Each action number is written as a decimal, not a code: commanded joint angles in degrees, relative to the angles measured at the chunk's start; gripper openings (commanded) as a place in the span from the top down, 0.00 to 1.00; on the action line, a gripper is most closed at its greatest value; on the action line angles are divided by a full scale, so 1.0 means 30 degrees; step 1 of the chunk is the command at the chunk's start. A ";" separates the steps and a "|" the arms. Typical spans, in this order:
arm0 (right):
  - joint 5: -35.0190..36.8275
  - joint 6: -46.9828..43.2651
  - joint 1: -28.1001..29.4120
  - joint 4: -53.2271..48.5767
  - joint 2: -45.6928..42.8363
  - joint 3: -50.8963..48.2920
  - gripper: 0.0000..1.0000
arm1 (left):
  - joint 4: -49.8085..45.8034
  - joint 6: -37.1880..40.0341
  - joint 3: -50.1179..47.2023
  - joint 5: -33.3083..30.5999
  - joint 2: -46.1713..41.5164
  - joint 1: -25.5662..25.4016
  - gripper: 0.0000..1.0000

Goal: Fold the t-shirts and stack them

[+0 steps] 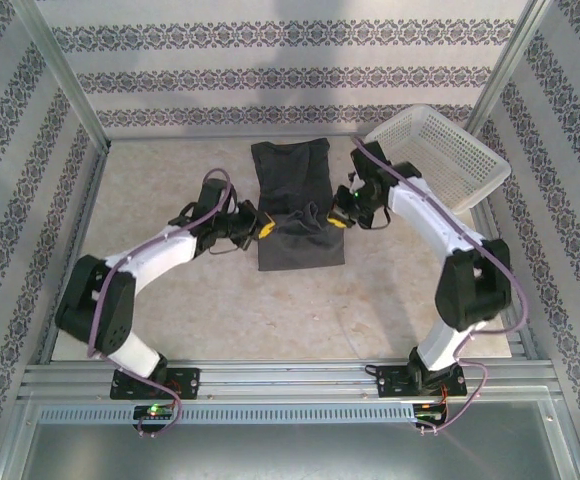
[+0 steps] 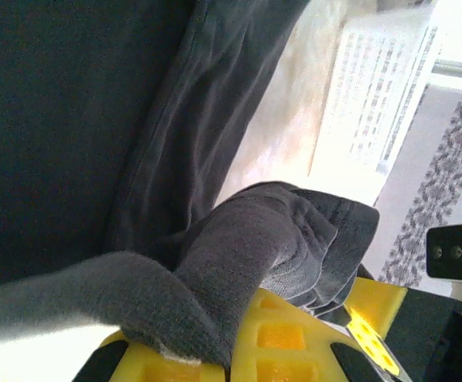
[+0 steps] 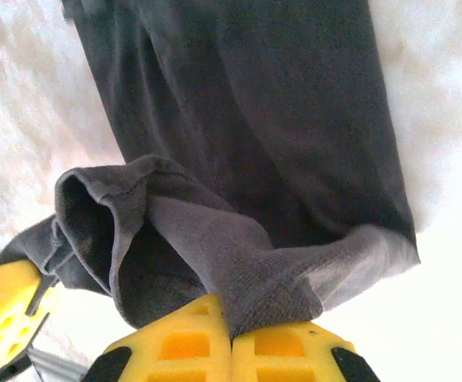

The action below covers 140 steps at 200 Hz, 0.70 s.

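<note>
Yellow jaws (left, right) pinch the t-shirt (image 1: pixel 290 180) at its sides.

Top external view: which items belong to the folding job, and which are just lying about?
Job:
- dark grey t-shirt, mid-table
- left gripper, shut on the shirt's cloth
- right gripper, shut on the shirt's cloth

Lying about:
- white mesh basket, far right corner, apart from the shirt

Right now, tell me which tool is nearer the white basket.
Right. The right tool holds the t-shirt's edge on the basket's side; the left tool holds the opposite edge, farther away.
</note>
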 commanded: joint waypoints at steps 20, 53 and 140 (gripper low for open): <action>-0.0790 -0.0553 -0.0980 0.0829 0.4584 0.3851 1.00 | 0.1237 0.1300 0.3171 0.1067 0.4273 0.1524 1.00; -0.1689 -0.1858 -0.1797 0.0018 0.7907 0.7442 0.72 | 0.2137 0.1627 0.5420 0.1687 0.7134 0.2283 0.68; -0.0603 -0.1952 -0.2401 0.3854 -0.1366 -0.4198 0.52 | 0.1912 -0.1236 -0.5034 -0.2337 -0.1788 0.0041 0.55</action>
